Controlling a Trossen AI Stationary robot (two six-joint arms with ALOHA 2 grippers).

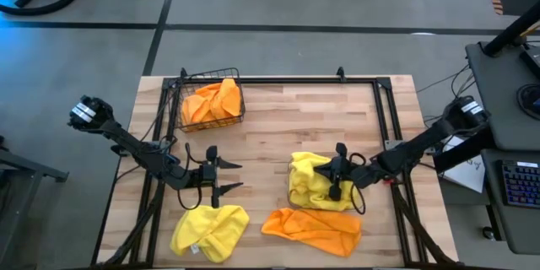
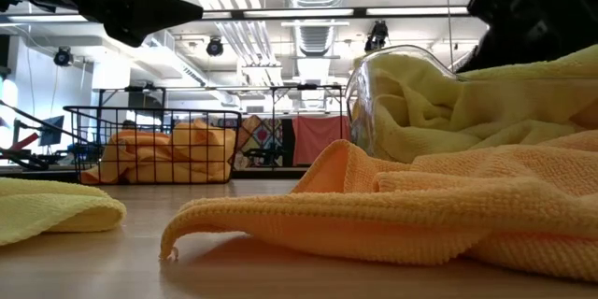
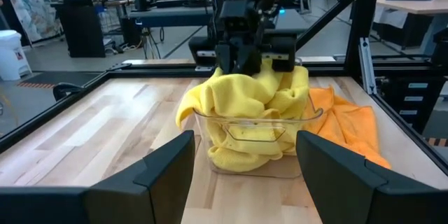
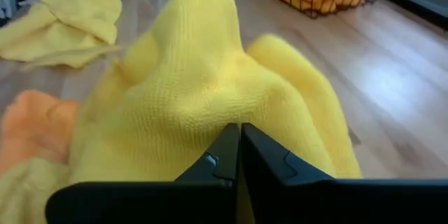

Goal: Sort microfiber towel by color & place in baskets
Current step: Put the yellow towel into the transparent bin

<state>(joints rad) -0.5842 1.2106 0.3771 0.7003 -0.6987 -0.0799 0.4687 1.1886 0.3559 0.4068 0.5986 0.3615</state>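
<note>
Centrally, bare table [image 1: 287, 122] lies open. Right gripper [image 1: 337, 170], fingers clenched on yellow towel [image 1: 308, 181] over clear bin [image 3: 255, 136]. Left gripper [image 1: 226, 176] spread, lower left.

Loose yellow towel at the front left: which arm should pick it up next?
Left, probably. Its open tool hangs empty beside the loose yellow towel. The right tool is shut over the yellow towels in the clear bin, and the orange towel lies in front of the bin.

The high view looks straight down on the whole table [image 1: 278, 114]. The low view sits at tabletop level, close behind an orange towel [image 2: 392, 210]. Both wrist views face the clear bin [image 3: 255, 133].
</note>
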